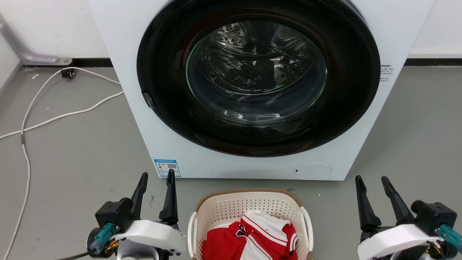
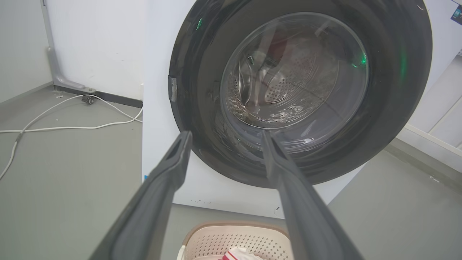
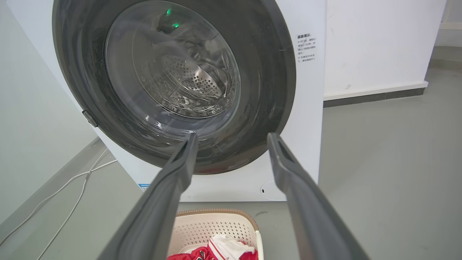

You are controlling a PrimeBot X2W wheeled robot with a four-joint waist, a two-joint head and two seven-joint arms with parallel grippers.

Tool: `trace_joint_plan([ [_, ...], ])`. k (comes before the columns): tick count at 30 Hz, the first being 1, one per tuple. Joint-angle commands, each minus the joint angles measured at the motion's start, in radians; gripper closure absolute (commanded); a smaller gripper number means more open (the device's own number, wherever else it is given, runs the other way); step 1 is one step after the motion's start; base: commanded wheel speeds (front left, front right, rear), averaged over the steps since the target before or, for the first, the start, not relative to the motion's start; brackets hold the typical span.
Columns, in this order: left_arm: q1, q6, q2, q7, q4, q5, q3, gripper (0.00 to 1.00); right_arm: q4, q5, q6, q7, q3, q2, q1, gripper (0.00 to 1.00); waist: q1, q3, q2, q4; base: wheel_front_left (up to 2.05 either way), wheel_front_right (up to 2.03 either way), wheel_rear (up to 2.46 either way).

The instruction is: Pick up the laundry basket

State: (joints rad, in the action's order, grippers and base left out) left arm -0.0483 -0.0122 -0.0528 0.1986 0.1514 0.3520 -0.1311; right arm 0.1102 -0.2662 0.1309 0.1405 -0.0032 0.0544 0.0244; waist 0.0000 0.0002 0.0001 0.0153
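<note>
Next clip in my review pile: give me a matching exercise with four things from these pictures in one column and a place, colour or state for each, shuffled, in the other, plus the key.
Column A
1. laundry basket
2. red-and-white garment
3. white cable
4. washing machine

Column B
a. trails across the grey floor at the left
b. door shut
c. cream-white with a brown rim
d. lies inside the basket

Pairs: 1-c, 2-d, 3-a, 4-b
</note>
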Motion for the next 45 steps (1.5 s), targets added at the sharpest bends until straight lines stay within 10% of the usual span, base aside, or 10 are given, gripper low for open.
trace_joint_plan([
  [1, 0.002, -0.005, 0.001, 0.009, -0.005, -0.017, -0.004, 0.0, -0.009, 0.016, 0.0, 0.007, 0.002, -0.003, 0.006, 0.0, 0.0, 0.0, -0.0001, 0.0, 0.0, 0.0, 0.0],
  [45, 0.018, -0.057, 0.004, 0.068, 0.014, -0.238, -0.01, 0.0, -0.024, 0.23, 0.0, -0.004, -0.026, -0.006, 0.038, 0.0, 0.0, -0.003, -0.0001, 0.008, 0.0, 0.0, 0.0],
])
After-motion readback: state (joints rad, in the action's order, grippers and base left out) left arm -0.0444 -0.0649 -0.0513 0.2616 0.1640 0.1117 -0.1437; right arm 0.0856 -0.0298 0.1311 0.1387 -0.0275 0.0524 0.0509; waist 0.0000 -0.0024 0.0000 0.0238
